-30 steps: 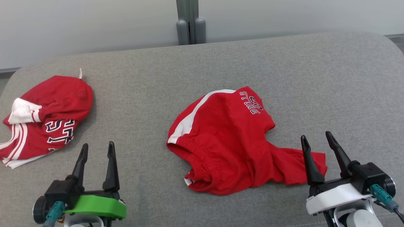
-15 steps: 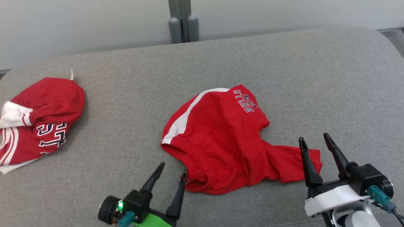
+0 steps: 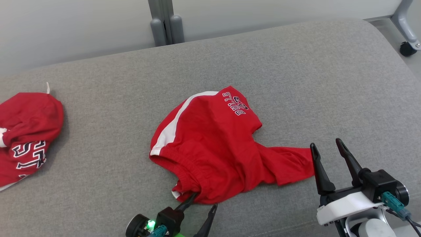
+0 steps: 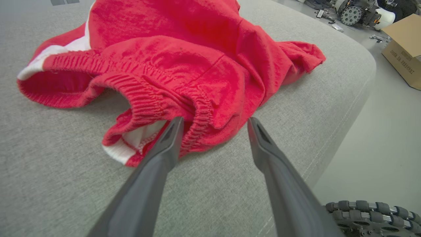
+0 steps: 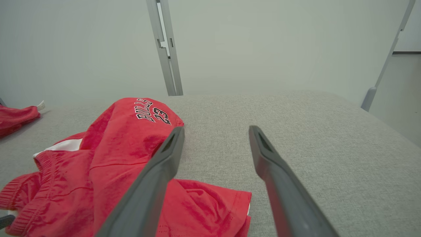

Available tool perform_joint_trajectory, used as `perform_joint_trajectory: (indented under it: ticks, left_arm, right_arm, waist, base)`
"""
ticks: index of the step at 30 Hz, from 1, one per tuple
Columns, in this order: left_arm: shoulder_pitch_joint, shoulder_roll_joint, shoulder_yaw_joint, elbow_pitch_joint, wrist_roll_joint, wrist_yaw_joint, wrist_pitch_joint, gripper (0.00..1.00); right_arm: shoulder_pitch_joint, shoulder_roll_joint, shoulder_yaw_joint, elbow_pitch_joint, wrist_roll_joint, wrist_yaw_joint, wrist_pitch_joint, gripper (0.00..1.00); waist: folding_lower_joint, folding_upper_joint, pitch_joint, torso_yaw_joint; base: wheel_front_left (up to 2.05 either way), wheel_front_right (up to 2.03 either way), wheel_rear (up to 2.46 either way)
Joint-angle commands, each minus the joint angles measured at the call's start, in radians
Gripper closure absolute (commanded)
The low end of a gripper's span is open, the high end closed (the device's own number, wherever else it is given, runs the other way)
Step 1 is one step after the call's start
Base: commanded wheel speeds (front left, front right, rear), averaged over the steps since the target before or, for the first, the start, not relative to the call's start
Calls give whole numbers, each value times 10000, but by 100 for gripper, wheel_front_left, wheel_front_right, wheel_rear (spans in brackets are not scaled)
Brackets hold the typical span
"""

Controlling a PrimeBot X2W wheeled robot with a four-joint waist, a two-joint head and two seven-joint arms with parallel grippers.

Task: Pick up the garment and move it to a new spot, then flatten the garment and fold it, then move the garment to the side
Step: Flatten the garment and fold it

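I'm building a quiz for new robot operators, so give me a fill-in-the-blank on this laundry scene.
1. The red shorts carry the word BULLS and the number ___.
2. The left gripper has its jaws ___ at the shorts' elastic waistband.
3. A ___ stripe runs down the shorts' side.
4. In the head view, the other red garment lies on the grey cushion to the shorts' ___.
Missing words: 23; open; white; left.
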Motion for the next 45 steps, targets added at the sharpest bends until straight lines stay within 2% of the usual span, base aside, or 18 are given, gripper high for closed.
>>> perform_joint_trajectory:
  ticks: [1,4,5,7,8,9,15,18,26,33,37,45]
  left_arm:
    - [-234,64,-72,189,-67,8,-5,0]
    - [-510,-7,-228,517,-207,8,-5,0]
    - [-564,-22,-277,577,-262,8,-5,4]
    - [-716,-42,-413,800,-404,8,-5,62]
    - [-834,-68,-439,880,-463,8,-5,85]
    - [-914,-107,-472,943,-491,8,-5,100]
    - [-1211,-260,-460,825,-693,7,-5,100]
    - [-1192,-228,-287,155,-651,7,-5,100]
    - [-346,316,429,-2422,-300,27,-5,100]
    - [721,968,442,-3745,-219,250,122,100]
    - [761,1064,501,-3913,-259,336,148,100]
    - [-711,1077,652,-3580,100,273,80,100]
  right_arm:
    - [-78,-22,10,14,48,1,-29,0]
    - [-106,-43,3,14,75,1,-29,0]
    - [-104,-44,-6,5,66,1,-31,0]
    - [-100,-48,-27,-10,64,1,-29,0]
    - [-89,-48,-43,-4,56,1,-31,0]
    - [-74,-51,-62,5,51,1,-29,0]
    - [-11,24,-110,35,56,1,-30,0]
    - [79,61,-156,16,82,1,-31,0]
    - [195,156,-241,-37,157,1,-31,0]
    - [28,215,-295,-37,172,1,-30,0]
    - [-92,210,-193,13,194,1,-30,0]
    - [-349,124,-269,132,160,1,-30,0]
  waist:
    - [0,0,61,-185]
    - [0,0,93,-286]
    - [0,0,104,-297]
    - [0,0,126,-297]
    - [0,0,125,-279]
    - [0,0,120,-254]
    - [0,0,66,49]
    - [0,0,30,281]
    - [0,0,94,968]
    - [0,0,358,1325]
    - [0,0,470,1222]
    - [0,0,829,630]
  base:
    - [0,0,0]
    - [0,0,0]
    - [0,0,0]
    - [0,0,0]
    - [0,0,0]
    - [0,0,0]
    - [0,0,0]
    - [0,0,0]
    - [0,0,0]
    - [0,0,0]
    - [0,0,0]
    - [0,0,0]
